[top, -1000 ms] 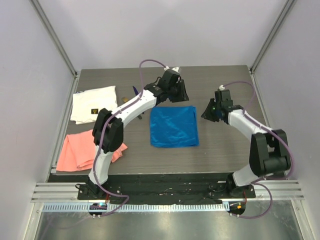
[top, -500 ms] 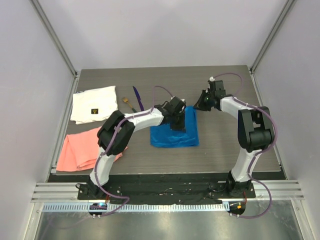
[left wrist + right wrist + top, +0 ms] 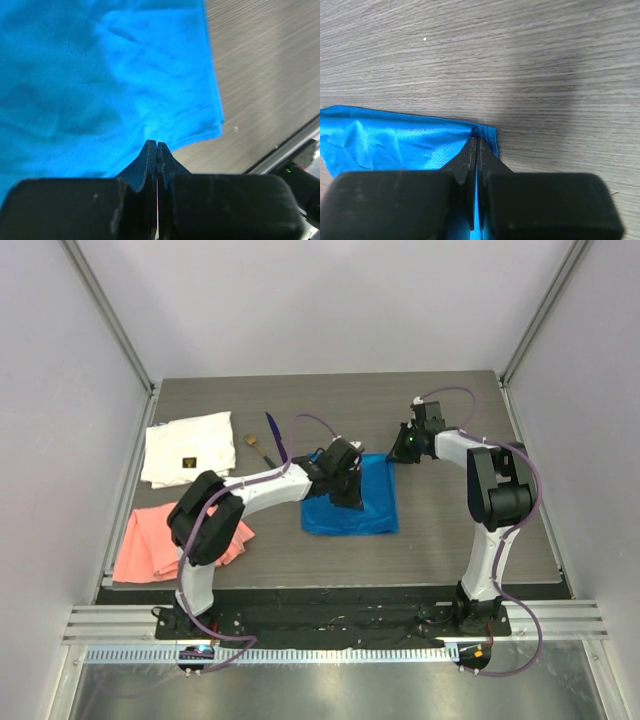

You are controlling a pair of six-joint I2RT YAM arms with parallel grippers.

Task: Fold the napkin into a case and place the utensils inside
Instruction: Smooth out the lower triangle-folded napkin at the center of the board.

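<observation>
The blue napkin lies flat on the table, unfolded into no case. My left gripper hovers over its middle with jaws shut. In the left wrist view its tips sit at the napkin's edge and no cloth shows between them. My right gripper is shut on the napkin's far right corner; blue cloth shows between its jaws. The purple utensil and the green-handled utensil lie on the table, left of the napkin.
A white cloth with a dark label lies at the far left and a salmon-pink cloth in front of it. The dark wood-grain table ends at a metal rail near the arm bases.
My left gripper moved from the napkin's far edge to over its middle. My right gripper moved from the napkin's right side to its far right corner and shut on it.
</observation>
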